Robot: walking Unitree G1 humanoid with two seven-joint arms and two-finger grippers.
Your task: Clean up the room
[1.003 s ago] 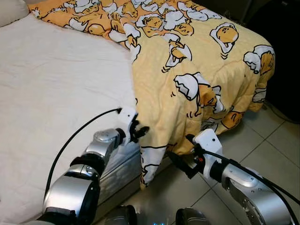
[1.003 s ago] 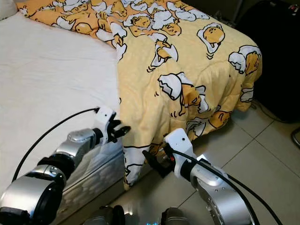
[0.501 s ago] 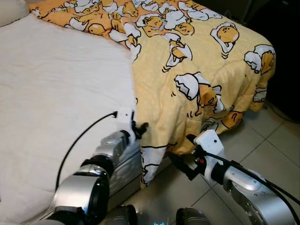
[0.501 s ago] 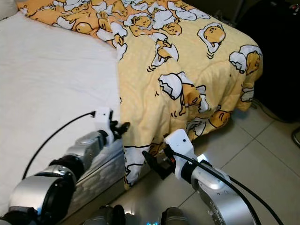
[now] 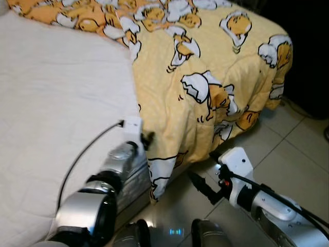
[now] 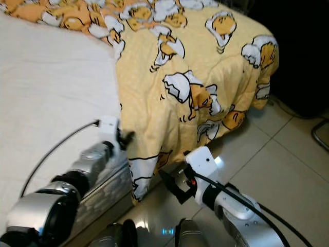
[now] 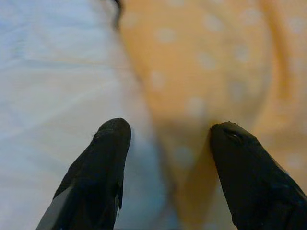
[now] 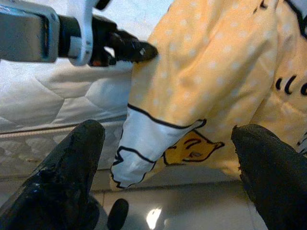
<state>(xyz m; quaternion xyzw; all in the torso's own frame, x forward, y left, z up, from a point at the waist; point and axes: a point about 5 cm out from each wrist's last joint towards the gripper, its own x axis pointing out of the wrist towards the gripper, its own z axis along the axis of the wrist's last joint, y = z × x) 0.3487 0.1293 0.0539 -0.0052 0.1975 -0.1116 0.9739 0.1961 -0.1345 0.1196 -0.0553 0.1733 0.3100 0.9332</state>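
I stand at the foot corner of the bed (image 5: 46, 103), looking down on its bare white sheet and on the yellow blanket (image 5: 216, 67) printed with cartoon eggs. The blanket covers the far side of the bed, drapes over the corner, and hangs down the mattress side toward the tiled floor (image 5: 288, 159), its lowest flap white with black outlines.

My left gripper (image 5: 146, 139) is reached out over the mattress edge, right at the hanging edge of the blanket. In my left wrist view its two black fingers (image 7: 108, 158) stand apart, with the fold of spotted yellow cloth lying between them and the white sheet beside it. The cloth looks close to the fingers, but the picture is blurred and I cannot tell whether they touch it.

My right gripper (image 5: 200, 186) is held low above the floor, just beside the hanging flap but clear of it. Its fingers (image 8: 72, 172) are spread wide, and my right wrist view looks between them at the flap, the quilted mattress side and my left gripper's tip against the blanket.
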